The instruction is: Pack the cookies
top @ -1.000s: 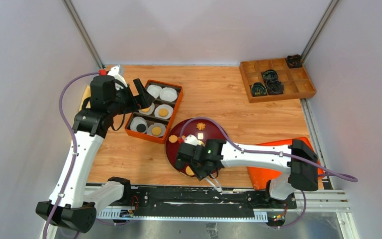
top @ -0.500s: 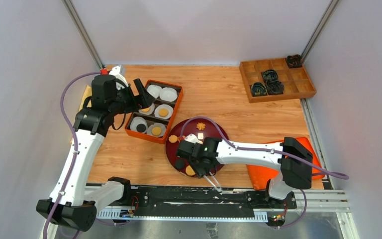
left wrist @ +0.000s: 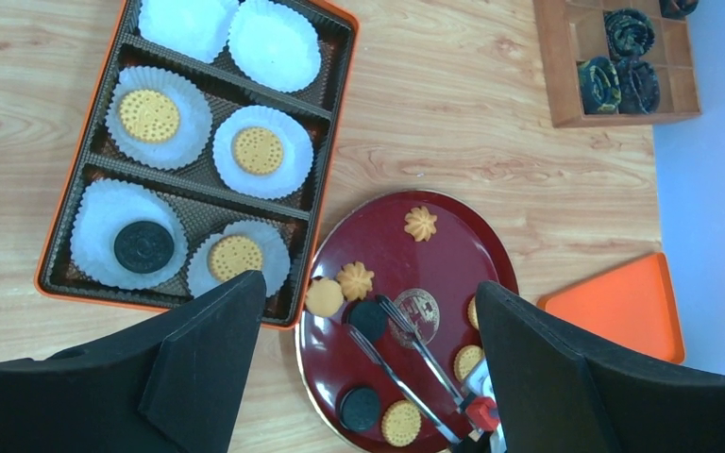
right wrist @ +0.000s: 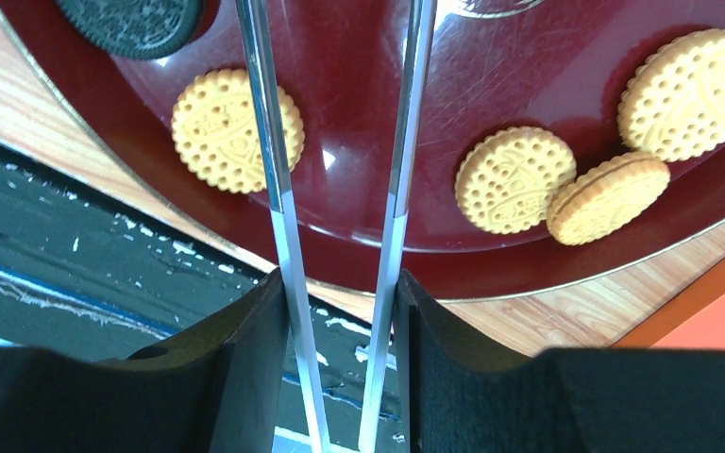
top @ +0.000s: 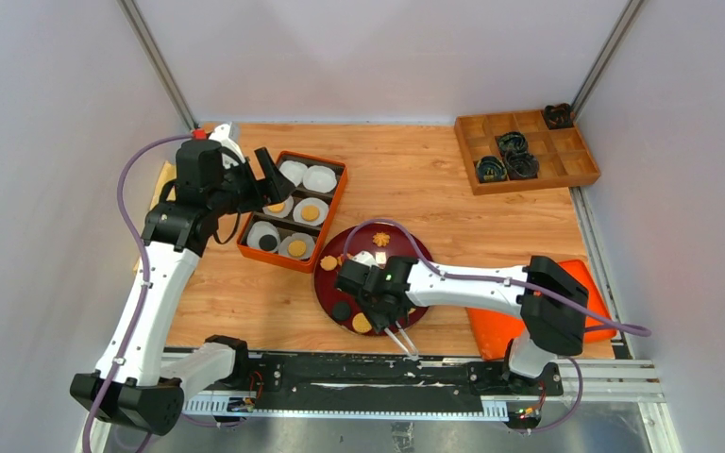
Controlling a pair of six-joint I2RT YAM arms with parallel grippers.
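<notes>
The cookies (left wrist: 258,150) are found in two places. Four are seated singly in white paper cups (left wrist: 274,42) inside the orange tray (left wrist: 333,160). Two round golden ones are in the middle compartment, and a black one and a golden one are in the compartment nearest the plate. Two more cups are set in the far compartment. The remaining cookies are spread loose on the dark red plate (left wrist: 453,250): two golden flower shapes, several round golden ones and two black ones. The plate is placed just beside the tray's near corner, though whether the two touch cannot be told.

A pair of metal tongs (right wrist: 266,113) is clamped between the right jaws, its two arms spread and stretched across the plate. In the left wrist view its tips are seen on either side of a black cookie near the plate's middle; contact cannot be judged. In the right wrist view one arm is laid across the edge of a round golden cookie.

The left jaws are set wide apart and raised over the left side of the tray.

An orange lid (left wrist: 623,307) is laid flat on the bench (top: 415,179) to the right of the plate. A wooden divided box (top: 566,170) is placed at the far right corner, with black coiled rings (top: 513,143) in some compartments.
</notes>
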